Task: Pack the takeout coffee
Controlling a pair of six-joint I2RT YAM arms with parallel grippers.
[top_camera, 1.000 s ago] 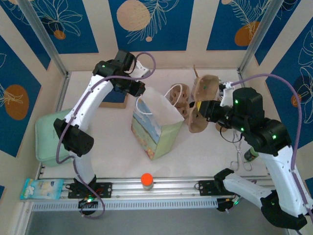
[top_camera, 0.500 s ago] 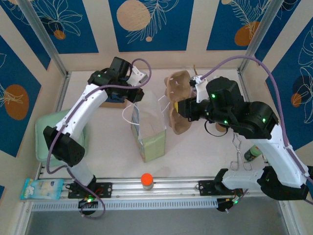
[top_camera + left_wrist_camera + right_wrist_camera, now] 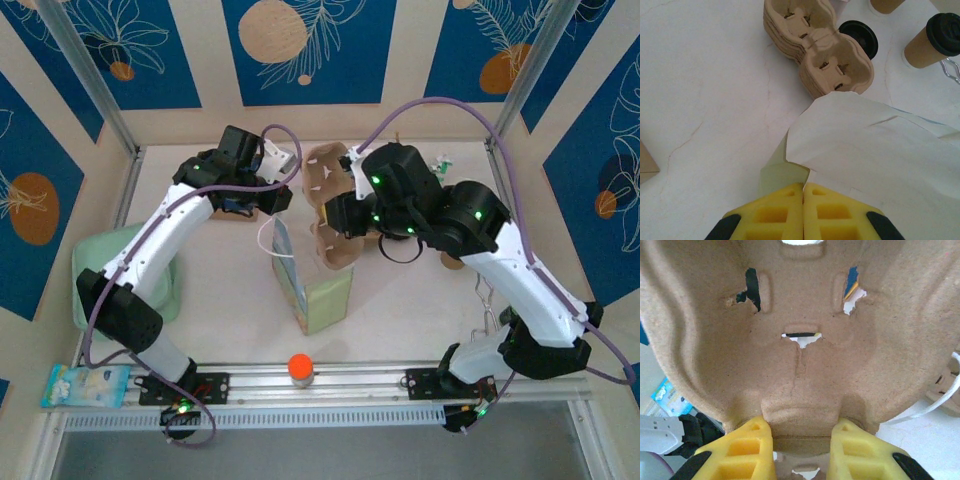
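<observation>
Right wrist view: right claw [image 3: 802,447] is clenching on the middle of the cup carrier [image 3: 800,340], one yellow finger [image 3: 756,452] pressing on each side of a moulded rib. Carrier is spreading up and away from the claw, broad face turned to this camera. Material is reading as brown moulded pulp: matte, fibrous, with rounded lobes and small torn slots letting light through.

Top external view: carrier is being held tilted rather than flat, over the paper bag's mouth. Long axis is running from the bag's near-right corner toward the far wall, leaning slightly left at the far end. Whether carrier and bag are touching: cannot tell.

Left wrist view: left claw [image 3: 803,191] is pinching the bag's rim, its yellow fingers pressed together on the paper. Bag paper is showing white and creased, with a pale green panel beside the fingers.

Beyond the bag's rim, on the white marbled table [image 3: 705,100], a stack of matching carriers [image 3: 817,45] is lying flat. A loose black lid [image 3: 858,37] is sitting just beside the stack, and a black-lidded brown cup [image 3: 935,45] is standing farther right.
</observation>
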